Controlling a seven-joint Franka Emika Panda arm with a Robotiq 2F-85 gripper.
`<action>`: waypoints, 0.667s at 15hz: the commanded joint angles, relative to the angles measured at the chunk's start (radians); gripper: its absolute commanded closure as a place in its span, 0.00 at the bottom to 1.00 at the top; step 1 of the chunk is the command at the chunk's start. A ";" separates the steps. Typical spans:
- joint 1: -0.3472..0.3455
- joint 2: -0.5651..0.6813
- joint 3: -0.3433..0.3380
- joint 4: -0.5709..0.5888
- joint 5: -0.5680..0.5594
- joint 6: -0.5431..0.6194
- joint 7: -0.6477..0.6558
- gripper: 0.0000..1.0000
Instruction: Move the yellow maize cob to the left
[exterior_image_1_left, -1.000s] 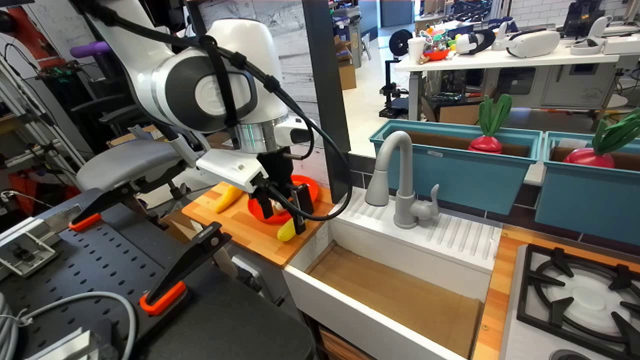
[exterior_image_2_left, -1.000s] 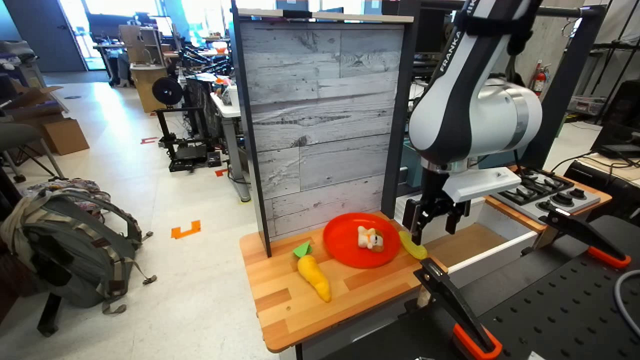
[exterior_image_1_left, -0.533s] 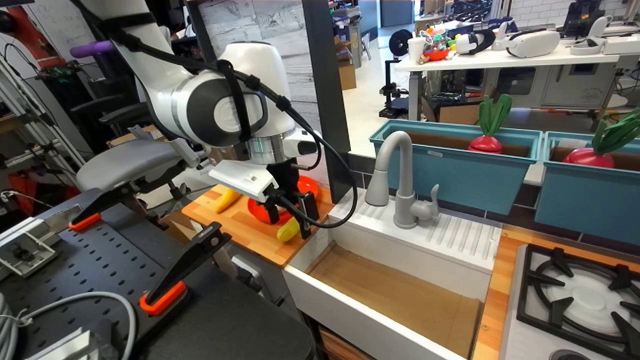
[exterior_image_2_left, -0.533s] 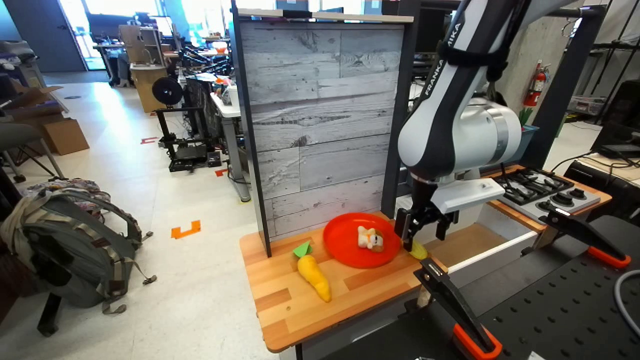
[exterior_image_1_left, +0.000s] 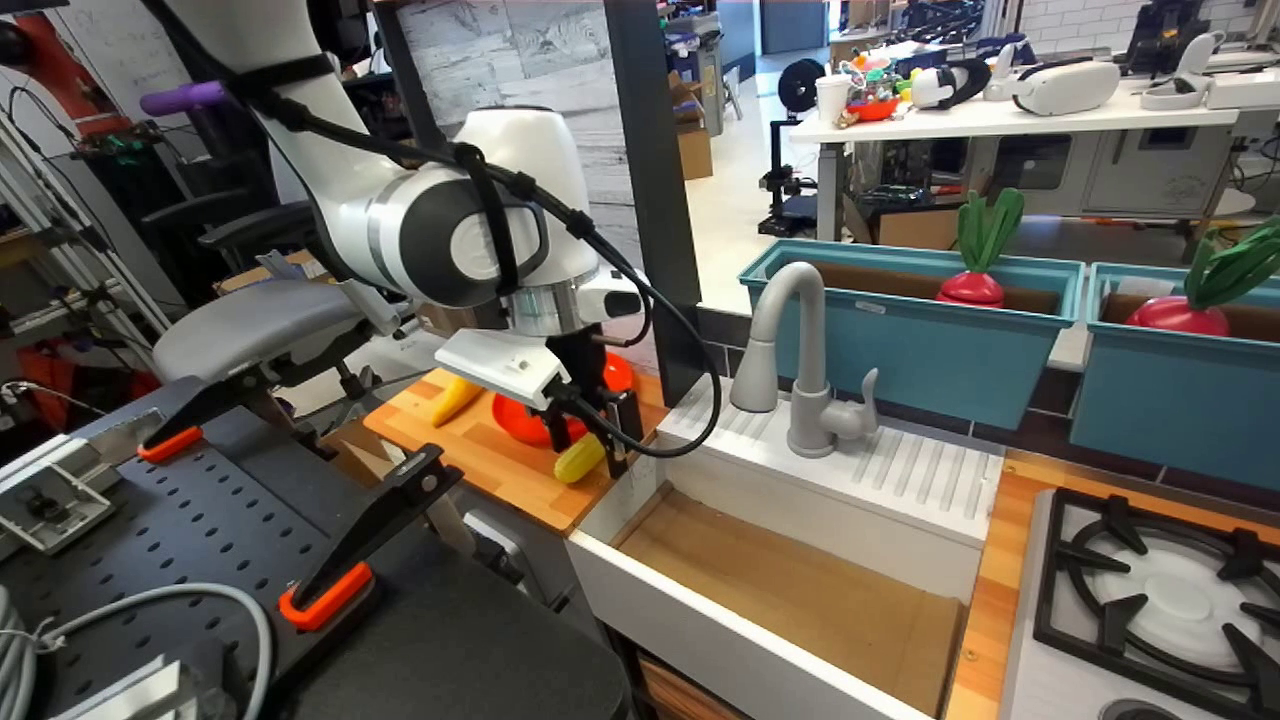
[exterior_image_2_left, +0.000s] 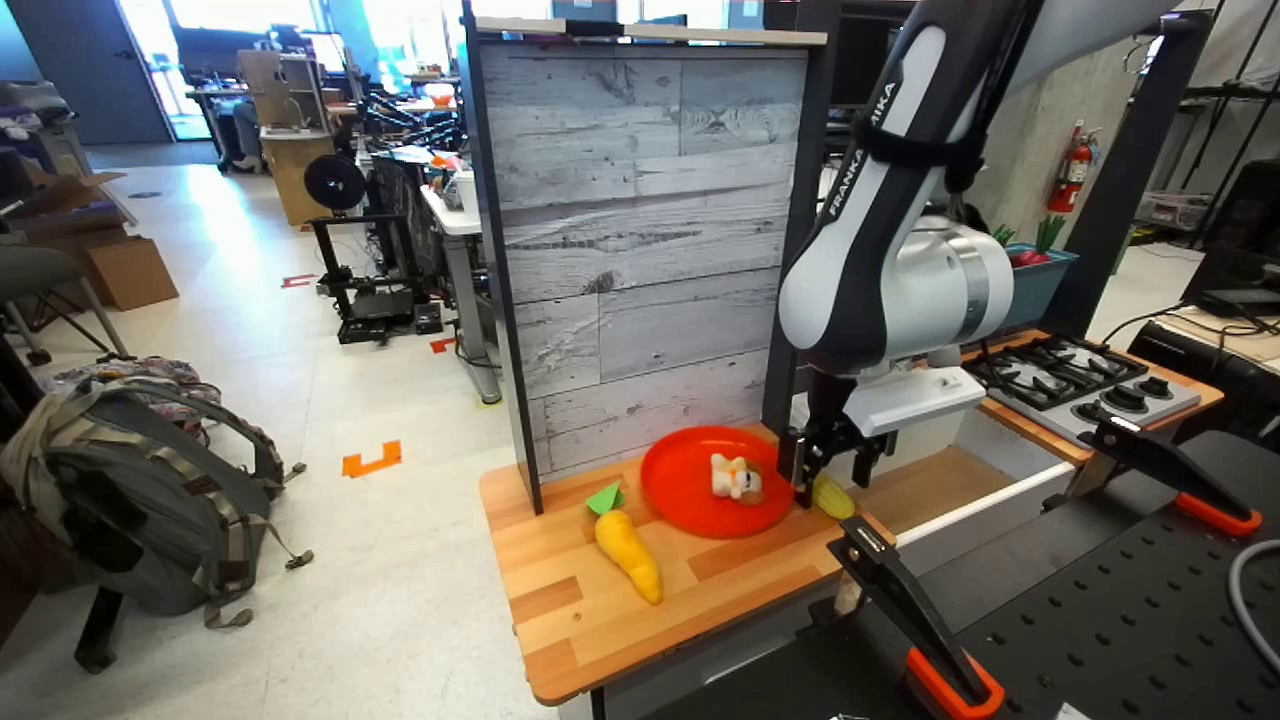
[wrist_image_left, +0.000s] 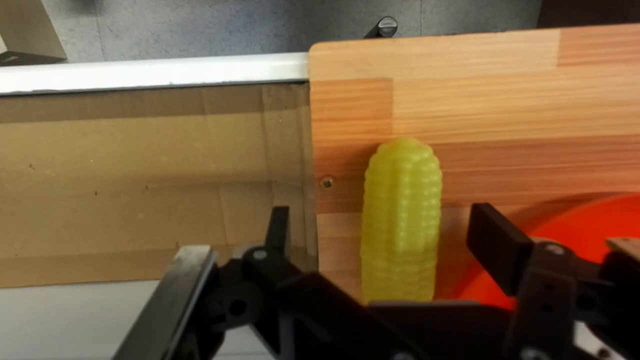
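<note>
The yellow maize cob (wrist_image_left: 403, 215) lies on the wooden counter (wrist_image_left: 475, 100) beside the sink edge. It also shows in both exterior views (exterior_image_1_left: 580, 460) (exterior_image_2_left: 832, 498), partly behind a finger. My gripper (wrist_image_left: 382, 222) is open and low over the cob, with one finger on either side of it. In the wrist view gaps show between the cob and both fingers, and the cob's near end is hidden by the gripper body. The gripper also shows in both exterior views (exterior_image_1_left: 592, 432) (exterior_image_2_left: 832, 475). The finger on the plate side is at the rim of the red plate (exterior_image_2_left: 690, 505).
A white-and-brown toy dog (exterior_image_2_left: 735, 478) lies on the plate. A larger orange-yellow piece with a green top (exterior_image_2_left: 628, 555) lies on the counter. The sink (exterior_image_1_left: 790, 570) adjoins the cob's side. A grey wood panel (exterior_image_2_left: 650, 230) stands behind, and a black clamp (exterior_image_2_left: 905, 610) in front.
My gripper has come down around the cob, moving left in the exterior view that faces the panel. The red plate with the toy dog has shifted slightly left there. The cob looks unmoved.
</note>
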 joint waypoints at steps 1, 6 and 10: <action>0.007 0.028 -0.001 0.044 -0.025 -0.008 0.016 0.42; -0.014 0.015 0.013 0.047 -0.019 -0.017 0.004 0.80; -0.041 -0.032 0.034 0.008 -0.013 -0.031 -0.016 0.94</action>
